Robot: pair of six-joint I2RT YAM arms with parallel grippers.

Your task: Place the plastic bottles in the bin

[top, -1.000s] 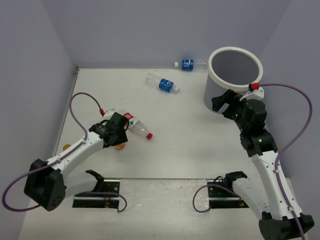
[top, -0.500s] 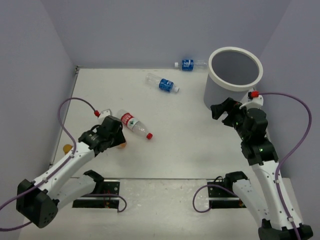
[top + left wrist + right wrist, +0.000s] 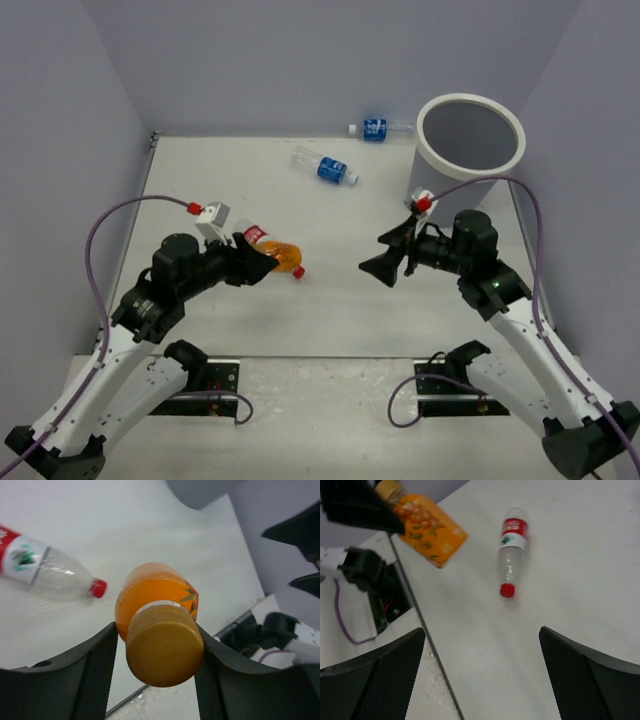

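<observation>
Left pincer [image 3: 159,652] clamps orange bottle [image 3: 157,592] at its cap end.

We saw white links and black joints on the left arm [image 3: 120,342] and right arm [image 3: 532,335], purple cables [image 3: 105,215] with red plugs [image 3: 190,207].

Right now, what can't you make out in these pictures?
Bin floor: top view, its own wall hides it; contents unknown.
Red-cap bottle: top view, middle covered by the orange bottle.
Orange bottle's body: left wrist view, its cap covers most.
Two blue-label bottles: top view only, print too small.
</observation>
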